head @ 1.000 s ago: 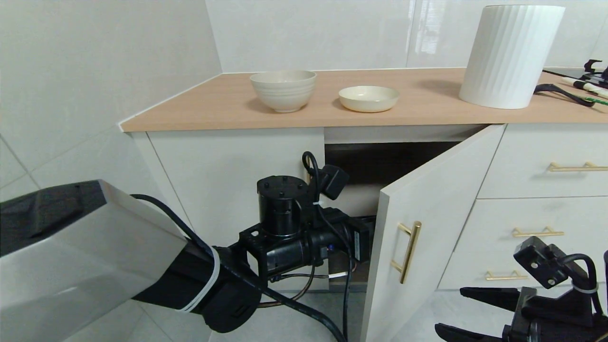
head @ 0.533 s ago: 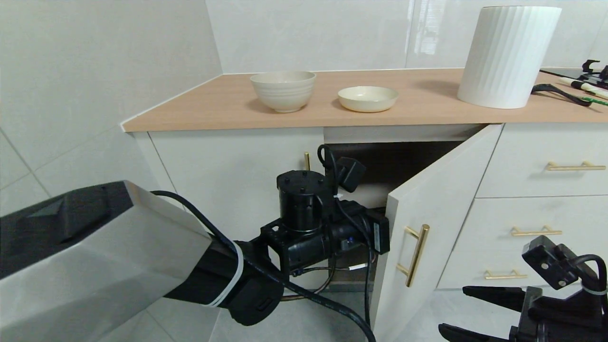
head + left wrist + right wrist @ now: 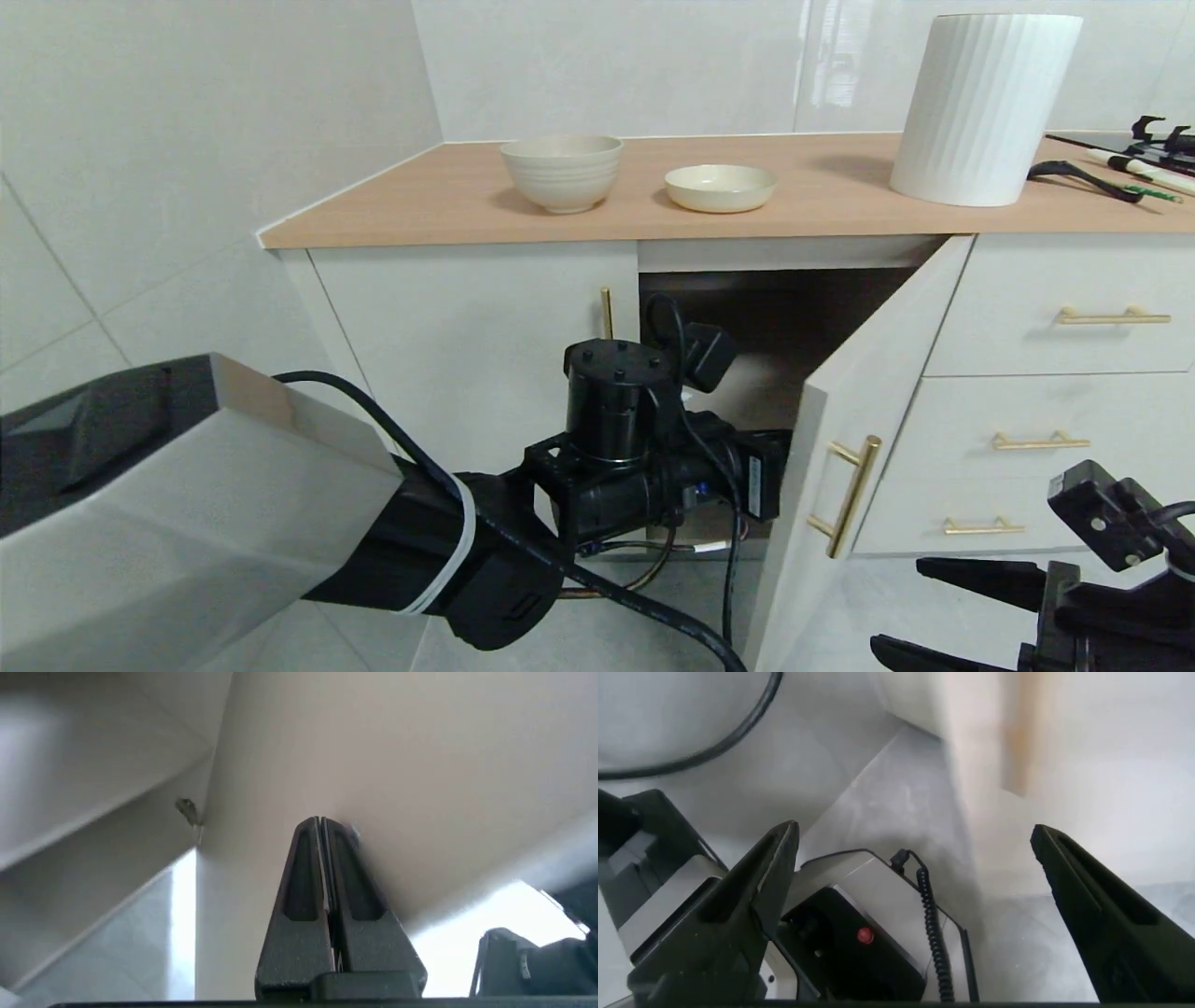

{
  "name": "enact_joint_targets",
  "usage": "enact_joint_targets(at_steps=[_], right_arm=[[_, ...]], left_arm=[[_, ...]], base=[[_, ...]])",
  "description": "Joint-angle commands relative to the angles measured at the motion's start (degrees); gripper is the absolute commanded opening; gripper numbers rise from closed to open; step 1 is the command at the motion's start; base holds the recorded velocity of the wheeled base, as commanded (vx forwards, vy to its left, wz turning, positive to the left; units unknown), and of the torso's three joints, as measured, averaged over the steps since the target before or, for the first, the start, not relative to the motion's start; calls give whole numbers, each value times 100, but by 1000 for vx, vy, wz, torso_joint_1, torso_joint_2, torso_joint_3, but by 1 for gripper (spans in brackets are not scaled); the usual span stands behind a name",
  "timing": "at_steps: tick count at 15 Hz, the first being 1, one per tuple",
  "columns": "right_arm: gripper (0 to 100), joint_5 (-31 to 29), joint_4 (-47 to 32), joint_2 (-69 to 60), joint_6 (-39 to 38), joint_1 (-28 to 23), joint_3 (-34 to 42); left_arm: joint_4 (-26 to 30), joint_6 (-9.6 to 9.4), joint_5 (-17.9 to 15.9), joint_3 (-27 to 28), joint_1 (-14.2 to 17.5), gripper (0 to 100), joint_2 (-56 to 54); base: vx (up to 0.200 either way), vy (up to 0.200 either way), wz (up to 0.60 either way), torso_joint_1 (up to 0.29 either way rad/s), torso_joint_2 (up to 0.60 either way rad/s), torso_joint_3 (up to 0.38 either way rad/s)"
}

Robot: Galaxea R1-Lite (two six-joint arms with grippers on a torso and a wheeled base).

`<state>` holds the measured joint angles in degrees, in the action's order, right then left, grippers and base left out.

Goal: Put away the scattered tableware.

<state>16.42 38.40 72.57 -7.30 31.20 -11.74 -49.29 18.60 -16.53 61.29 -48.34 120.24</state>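
Two robot arms sit low in front of a white kitchen cabinet, with tableware on the counter above.

A ribbed cream ceramic bowl [image 3: 561,173] and a shallow cream dish [image 3: 720,188] stand near each other, not touching, on the light wooden countertop [image 3: 411,210]. A tall white ribbed cylinder [image 3: 980,107] stands well to their right. Below the dish, a white cabinet door [image 3: 868,373] with a gold bar handle [image 3: 853,497] stands open. The left gripper [image 3: 320,826] is clenched on nothing, its tip close against a pale panel. The right gripper [image 3: 920,607] hangs low beside the door, fingers spread wide and empty.
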Motion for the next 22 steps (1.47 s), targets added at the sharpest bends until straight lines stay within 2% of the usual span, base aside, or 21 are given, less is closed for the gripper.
enact_joint_targets(at_steps=[1,6,9,11,12,13,14,17,19,20,22], right_arm=[[100,1,10,-76,1,1,-4],[100,28,-8,-279,10,27,23],[100,362,-8,-727,18,44,84],[100,889,-34,-1280,18,220,172],[100,924,-87,-1395,18,291,163],[100,924,-500,-1764,18,581,75],[100,933,-913,-1940,18,704,-83],[100,951,-1186,-2028,27,712,-180],[100,933,-1195,-1922,18,704,-206],[100,872,-1195,-1650,10,642,-329],[100,696,-1195,-982,1,335,-716]], left_arm=[[86,3,-8,146,-71,0,0],[385,3,-8,533,-203,0,220],[789,3,-8,937,-308,0,299],[1000,3,1,1280,-598,0,351],[1018,3,-8,1359,-704,0,360],[1053,3,9,1517,-1011,0,387],[1053,3,27,1517,-1134,0,369],[1000,3,124,1420,-1125,0,325],[1000,3,370,1183,-791,0,88],[1000,3,572,963,-440,0,-202],[1009,-50,616,445,149,0,-730]], base=[[0,0,0,0,0,0],[0,0,0,0,0,0],[0,0,0,0,0,0],[0,0,0,0,0,0],[0,0,0,0,0,0],[0,0,0,0,0,0],[0,0,0,0,0,0],[0,0,0,0,0,0],[0,0,0,0,0,0],[0,0,0,0,0,0],[0,0,0,0,0,0]])
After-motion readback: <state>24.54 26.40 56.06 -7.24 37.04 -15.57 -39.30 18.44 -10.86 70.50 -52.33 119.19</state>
